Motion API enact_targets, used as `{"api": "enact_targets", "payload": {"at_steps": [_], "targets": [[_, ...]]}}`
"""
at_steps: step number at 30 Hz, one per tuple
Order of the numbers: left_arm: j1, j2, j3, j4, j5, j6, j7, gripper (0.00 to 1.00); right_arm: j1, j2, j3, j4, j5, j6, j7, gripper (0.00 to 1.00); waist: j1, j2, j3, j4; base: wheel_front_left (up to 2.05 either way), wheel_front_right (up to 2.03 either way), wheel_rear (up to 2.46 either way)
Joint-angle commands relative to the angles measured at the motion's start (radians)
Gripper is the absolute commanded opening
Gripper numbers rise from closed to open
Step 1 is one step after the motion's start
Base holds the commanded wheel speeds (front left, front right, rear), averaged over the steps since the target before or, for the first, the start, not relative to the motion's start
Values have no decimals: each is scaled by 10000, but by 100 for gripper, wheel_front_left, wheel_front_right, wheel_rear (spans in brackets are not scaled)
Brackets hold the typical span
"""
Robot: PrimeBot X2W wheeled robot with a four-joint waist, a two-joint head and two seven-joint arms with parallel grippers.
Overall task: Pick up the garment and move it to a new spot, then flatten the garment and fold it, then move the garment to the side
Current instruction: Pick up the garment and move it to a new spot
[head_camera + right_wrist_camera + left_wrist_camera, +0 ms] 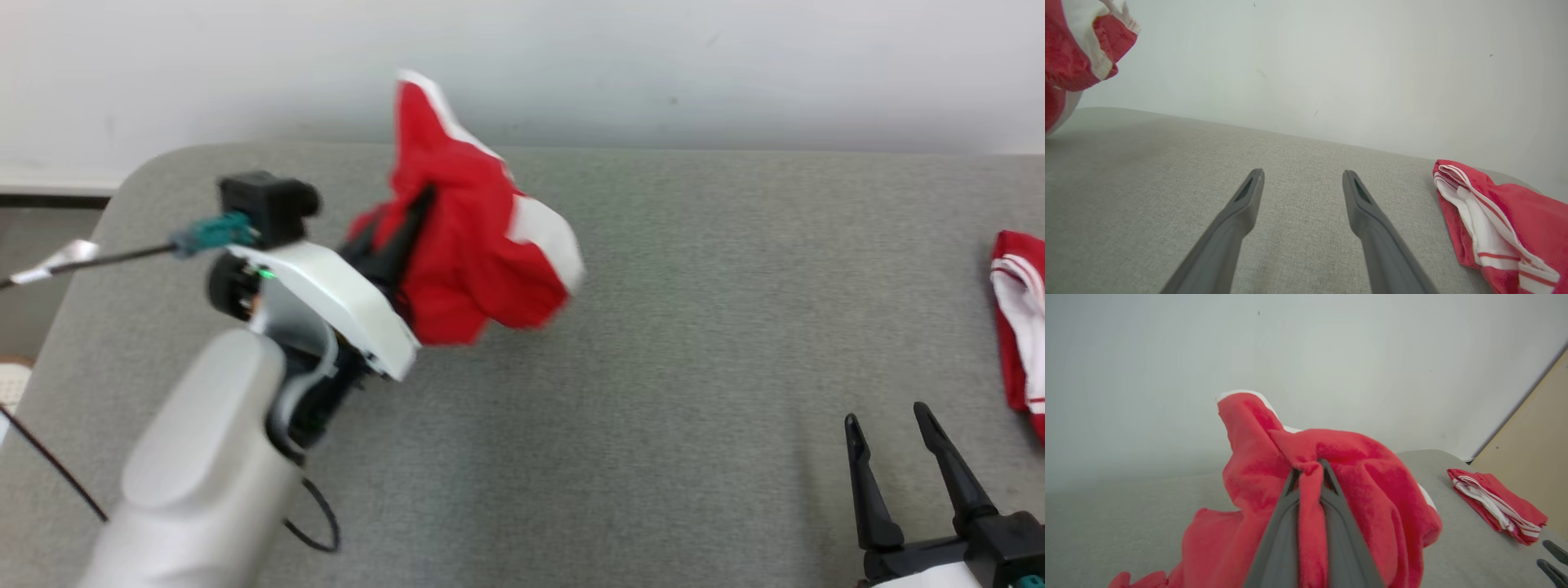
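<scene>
A red garment [465, 245] with white panels hangs bunched in the air above the grey table [694, 343], left of centre. My left gripper [412, 216] is shut on it; in the left wrist view a pinch of the red garment [1331, 457] sits between the two dark fingertips [1294, 479] of the left gripper [1309, 467]. A corner of the garment [1081, 45] shows at the upper left of the right wrist view. My right gripper [886, 420] stands open low at the table's front right, and the right gripper [1302, 175] holds nothing between its fingers.
A second red and white garment [1020, 318] lies folded at the table's right edge, also seen as the folded garment [1494, 504] and folded garment [1498, 228]. A white wall [653, 65] runs behind the table. A black cable [49, 461] hangs at the left.
</scene>
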Motion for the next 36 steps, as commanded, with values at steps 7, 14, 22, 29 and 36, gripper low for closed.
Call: {"api": "enact_targets", "payload": {"at_steps": [7, 14, 22, 29, 36], "targets": [[1532, -472, -846, -2815, -572, 230, 1124, 0, 265, 180, 22, 38, 160, -28, 9, 100, 1, -1, -354, -1162, 0, 0, 0], [2425, -631, -1638, -3825, -581, 625, 1815, 0, 268, 275, -19, -34, 256, -28, 9, 100, 1, -1, -118, -1965, 0, 0, 0], [2204, -482, -1570, -1300, -161, 926, 1575, 0, -86, 300, 116, 9, 332, -28, 9, 100, 1, -1, 285, -2420, 0, 0, 0], [1519, -679, -1415, 1195, 462, 961, -1, 13, -209, 303, 249, 139, 422, -28, 9, 100, 1, -1, 353, -2611, 0, 0, 0], [1096, -995, -1701, 2981, 1349, 1049, -2094, 100, -134, 303, 301, 320, 368, -28, 9, 100, 1, -1, 136, -2681, 0, 0, 0]]}}
